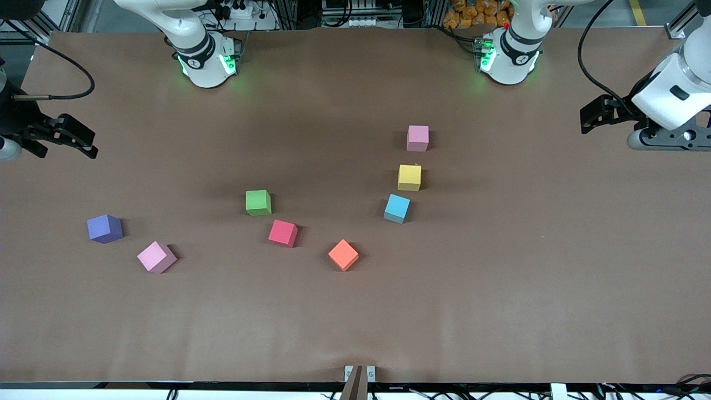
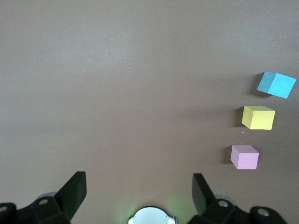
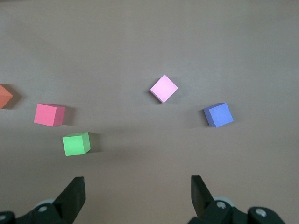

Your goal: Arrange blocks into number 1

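Observation:
Three blocks line up toward the left arm's end: pink (image 1: 417, 138) (image 2: 245, 156), yellow (image 1: 409, 178) (image 2: 258, 117) and a turned light blue (image 1: 397, 208) (image 2: 276, 85). Green (image 1: 258, 202) (image 3: 76, 143), red (image 1: 283, 233) (image 3: 48, 115) and orange (image 1: 343, 255) (image 3: 4, 95) blocks lie scattered mid-table. A second pink (image 1: 156, 256) (image 3: 164, 88) and a purple block (image 1: 105, 228) (image 3: 218, 115) sit toward the right arm's end. My left gripper (image 1: 597, 114) (image 2: 139, 186) hangs open and empty over its table edge. My right gripper (image 1: 72, 136) (image 3: 138, 186) hangs open and empty over the other edge.
The brown table (image 1: 500, 289) carries nothing but the blocks. Both arm bases (image 1: 205, 61) (image 1: 508, 55) stand along the edge farthest from the front camera. A small bracket (image 1: 359, 373) sits at the table's nearest edge.

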{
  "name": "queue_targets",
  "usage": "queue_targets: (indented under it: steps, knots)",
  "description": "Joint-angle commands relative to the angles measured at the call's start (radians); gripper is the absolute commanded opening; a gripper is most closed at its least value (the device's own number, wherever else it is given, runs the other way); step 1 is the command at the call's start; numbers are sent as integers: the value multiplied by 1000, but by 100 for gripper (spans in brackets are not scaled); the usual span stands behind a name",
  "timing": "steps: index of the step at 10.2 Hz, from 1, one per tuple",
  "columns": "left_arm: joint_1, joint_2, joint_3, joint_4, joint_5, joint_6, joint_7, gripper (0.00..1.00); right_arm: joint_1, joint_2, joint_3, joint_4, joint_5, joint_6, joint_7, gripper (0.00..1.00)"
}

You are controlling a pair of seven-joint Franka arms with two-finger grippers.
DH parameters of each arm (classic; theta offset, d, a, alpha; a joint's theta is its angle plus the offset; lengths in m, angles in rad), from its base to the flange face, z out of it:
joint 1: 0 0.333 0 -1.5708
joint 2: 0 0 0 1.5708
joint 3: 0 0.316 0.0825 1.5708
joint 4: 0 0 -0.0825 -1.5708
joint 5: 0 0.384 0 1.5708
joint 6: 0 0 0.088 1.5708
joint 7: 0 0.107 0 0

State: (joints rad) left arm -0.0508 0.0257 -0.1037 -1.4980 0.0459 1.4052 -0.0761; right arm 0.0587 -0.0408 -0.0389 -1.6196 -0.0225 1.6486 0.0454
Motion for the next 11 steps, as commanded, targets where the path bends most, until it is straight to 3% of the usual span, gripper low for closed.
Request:
queue_targets:
  steps: [1,7,10,11]
  knots:
    - [17,-29,-11,-21,-3,11,24,100,0,7,-1,21,16,-18,5,100]
    - [3,20,-16,-30,-11,98,-22,100,1,9,1,20,16,-18,11,100]
    - [-3,106,-45,-34,-60,161,-25,100,3,62,26,-17,19,-16,7,100]
    - [-3,152,-72,-33,-61,194,-36,100,3,80,60,-41,19,-13,7,100]
